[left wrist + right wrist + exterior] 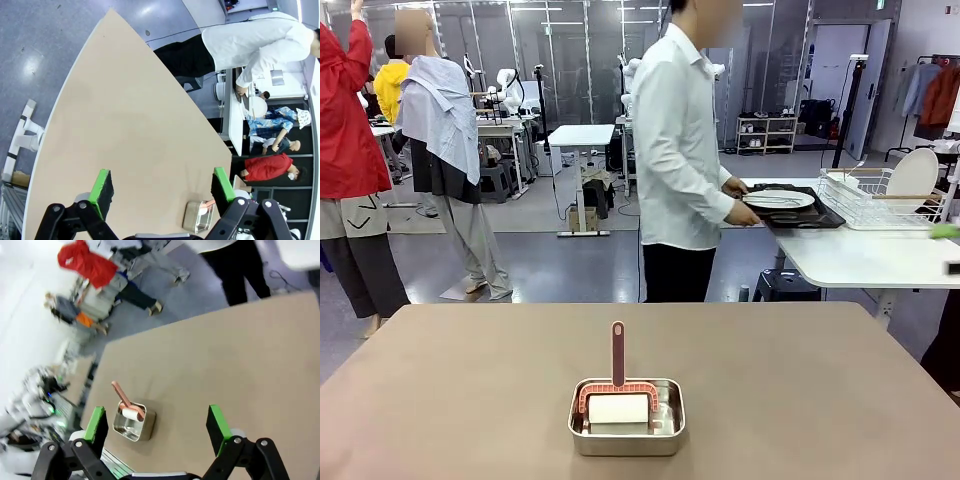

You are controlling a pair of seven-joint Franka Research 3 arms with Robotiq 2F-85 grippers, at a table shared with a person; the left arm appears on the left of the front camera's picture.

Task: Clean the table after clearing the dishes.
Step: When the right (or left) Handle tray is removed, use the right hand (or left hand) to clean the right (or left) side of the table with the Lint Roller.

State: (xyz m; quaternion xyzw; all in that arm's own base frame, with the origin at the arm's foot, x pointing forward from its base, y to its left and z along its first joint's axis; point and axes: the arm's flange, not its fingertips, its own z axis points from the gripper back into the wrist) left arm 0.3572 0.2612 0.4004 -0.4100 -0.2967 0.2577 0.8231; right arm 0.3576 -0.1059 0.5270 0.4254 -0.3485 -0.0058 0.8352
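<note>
Dishes (778, 199) off table (800, 380), with person (675, 150) at side table (860, 262). Left gripper (161, 182) and right gripper (157, 421) spread, empty. Next: grasp roller (618, 405) from pan (626, 442), near edge.

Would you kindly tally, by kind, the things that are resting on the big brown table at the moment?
Steel pan: 1
Roller with a pinkish handle: 1
Total: 2, both on the table, the roller standing inside the pan.
</note>
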